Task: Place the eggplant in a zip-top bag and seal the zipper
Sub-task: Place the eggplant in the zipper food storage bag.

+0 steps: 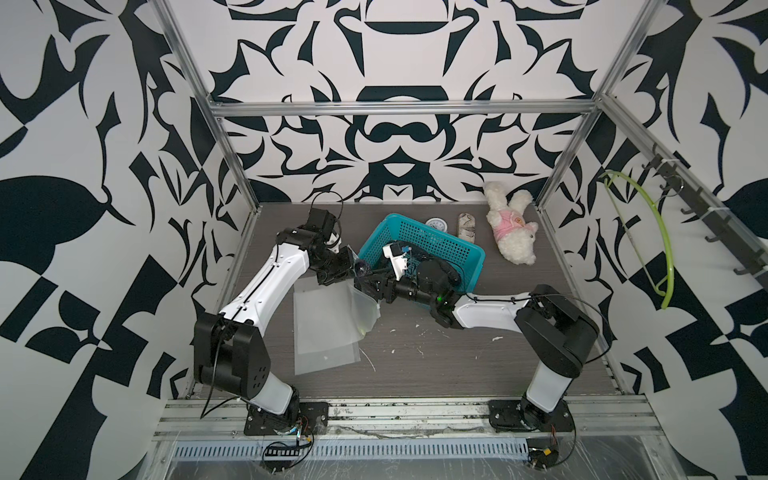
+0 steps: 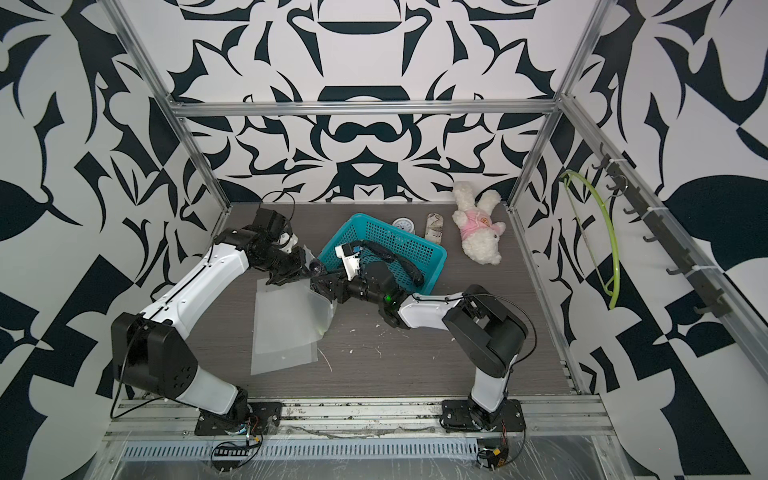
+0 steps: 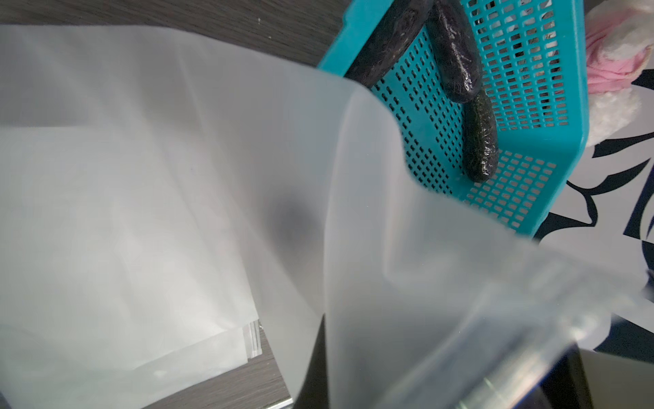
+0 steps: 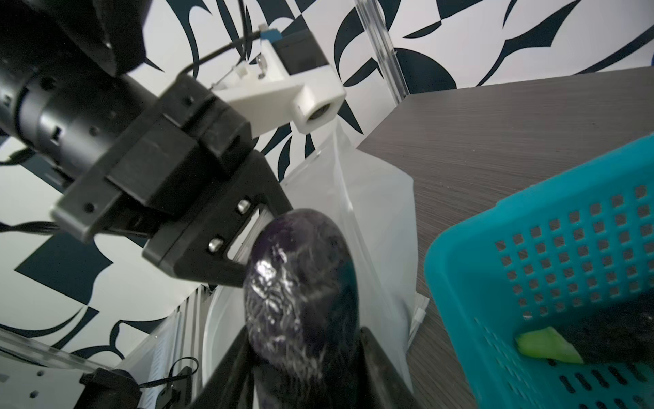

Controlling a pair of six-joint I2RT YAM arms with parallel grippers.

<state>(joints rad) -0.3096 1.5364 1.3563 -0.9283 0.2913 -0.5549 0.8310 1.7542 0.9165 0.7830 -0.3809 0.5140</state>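
Your left gripper [image 4: 253, 230] is clamped tight on the top edge of a zip-top bag [image 1: 363, 307], holding that edge up off the table [image 1: 457, 365] while the rest of the bag drapes down onto a stack of flat bags [image 3: 124, 212]. Your right gripper [image 4: 308, 361] is closed around the eggplant [image 4: 300, 294] and holds it in the air, with its rounded tip just beside the left gripper's fingers, right at the raised bag edge. Whether the tip is inside the mouth can't be told. The teal basket [image 1: 469, 245] sits close behind, with three more dark eggplants [image 3: 456, 63] lying in it.
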